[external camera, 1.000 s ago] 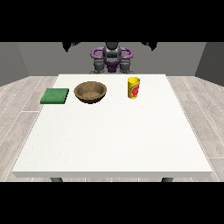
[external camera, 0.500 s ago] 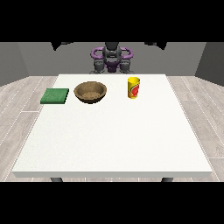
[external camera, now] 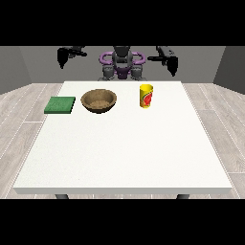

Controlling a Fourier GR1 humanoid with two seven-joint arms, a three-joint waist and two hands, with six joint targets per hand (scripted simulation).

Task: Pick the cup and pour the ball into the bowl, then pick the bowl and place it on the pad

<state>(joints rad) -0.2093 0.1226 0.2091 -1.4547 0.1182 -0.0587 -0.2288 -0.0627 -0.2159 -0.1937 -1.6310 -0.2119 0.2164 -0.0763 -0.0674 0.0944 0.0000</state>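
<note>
The yellow cup with a red mark stands upright on the white table, at its far side right of centre. Any ball inside it is hidden. Left of it sits the brown bowl, and the green pad lies flat near the far left edge. The hand at the view's left hangs in the air behind the table's far left corner. The hand at the view's right hangs behind the far right side, above and right of the cup. Both hands point down with fingers relaxed and hold nothing.
The robot's torso stands behind the table's far edge at the middle, with both arms spread out sideways. The table's near half holds no objects. Grey wooden floor surrounds the table.
Both hands have spread outward and come down a little, so more of them shows. The cup, bowl and pad have not moved.
</note>
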